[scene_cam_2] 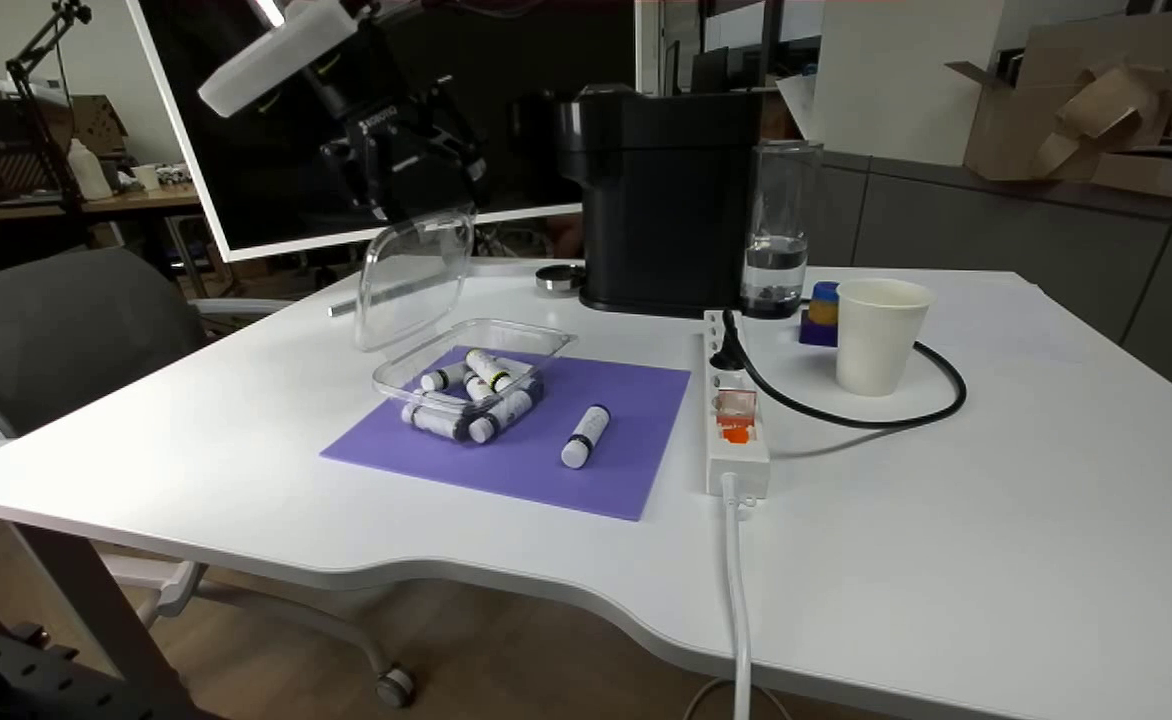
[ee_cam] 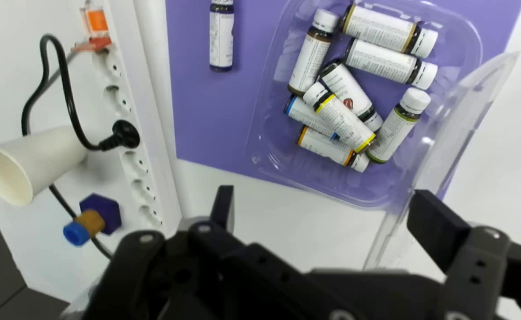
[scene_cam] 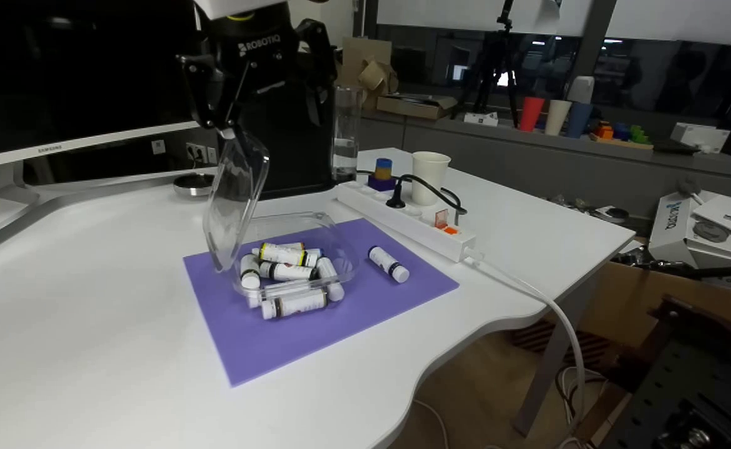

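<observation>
Hand (ee_cam: 324, 202): It is hanging above the white surface (scene_cam: 91, 324), and its two fingers (ee_cam: 438, 226) are standing wide apart. One finger is sitting right next to the top of the clear lid (scene_cam: 231, 199); I cannot tell if they are touching.
Lid: It is standing up and leaning a little, along one side of the clear box (ee_cam: 270, 129).
Box: It is resting on the purple mat (scene_cam: 253, 349), and its see-through sides are showing what is in it.
Bottles (ee_cam: 344, 122): Eight small bottles with white caps are lying inside the box. Some are resting on others, and the one with yellow stripes is lying on top.
Lone bottle (scene_cam: 388, 264): It is lying on the mat, beside the box but apart from it.
Power strip (scene_cam: 396, 224): It is lying next to the mat, and a black plug (scene_cam: 395, 198) is sticking in it.
Paper cup (scene_cam: 429, 178): It is standing past the strip, near a little stack of blocks (scene_cam: 383, 171).
Black machine (scene_cam_2: 666, 200): It is standing farther back, with a silver dish (scene_cam_2: 559, 280) and a clear jar (scene_cam_2: 776, 230) of water beside it.
Screen (scene_cam: 78, 75): It is showing big and dark in both exterior views.
Far ledge (scene_cam: 503, 133): A red cup (scene_cam: 531, 114) is standing on it.
</observation>
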`<state>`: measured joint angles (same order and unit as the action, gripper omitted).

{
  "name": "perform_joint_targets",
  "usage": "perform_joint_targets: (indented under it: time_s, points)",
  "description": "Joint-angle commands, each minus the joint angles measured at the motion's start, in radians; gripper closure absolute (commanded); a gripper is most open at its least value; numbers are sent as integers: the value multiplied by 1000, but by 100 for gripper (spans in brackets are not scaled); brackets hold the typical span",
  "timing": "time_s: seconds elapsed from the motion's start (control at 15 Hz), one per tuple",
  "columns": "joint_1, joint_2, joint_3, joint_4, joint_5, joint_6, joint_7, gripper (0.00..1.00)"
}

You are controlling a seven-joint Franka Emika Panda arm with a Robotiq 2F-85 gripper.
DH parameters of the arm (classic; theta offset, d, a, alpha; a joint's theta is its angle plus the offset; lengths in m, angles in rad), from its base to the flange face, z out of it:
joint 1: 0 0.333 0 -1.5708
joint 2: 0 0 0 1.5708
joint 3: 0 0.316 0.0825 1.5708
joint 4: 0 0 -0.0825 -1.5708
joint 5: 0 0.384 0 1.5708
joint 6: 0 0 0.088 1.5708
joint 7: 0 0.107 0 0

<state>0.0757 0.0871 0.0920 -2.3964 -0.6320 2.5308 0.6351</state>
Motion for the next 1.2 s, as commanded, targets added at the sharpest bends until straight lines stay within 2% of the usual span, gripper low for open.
perform_joint_targets:
  time_s: [0.0, 0.2, 0.47, 0.8, 1.0, 1.13]
  points:
    - [-25, -25, -40, -20, 219, 1, -92, 0]
    - [-41, -16, -67, -8, 371, -13, -170, 0]
    - [-59, -7, -97, 3, 480, -45, -211, 0]
    - [-68, -7, -113, 9, 498, -104, -280, 0]
    - [-60, -5, -111, 13, 451, -141, -320, 0]
    - [-59, 8, -105, 15, 465, -161, -392, 0]
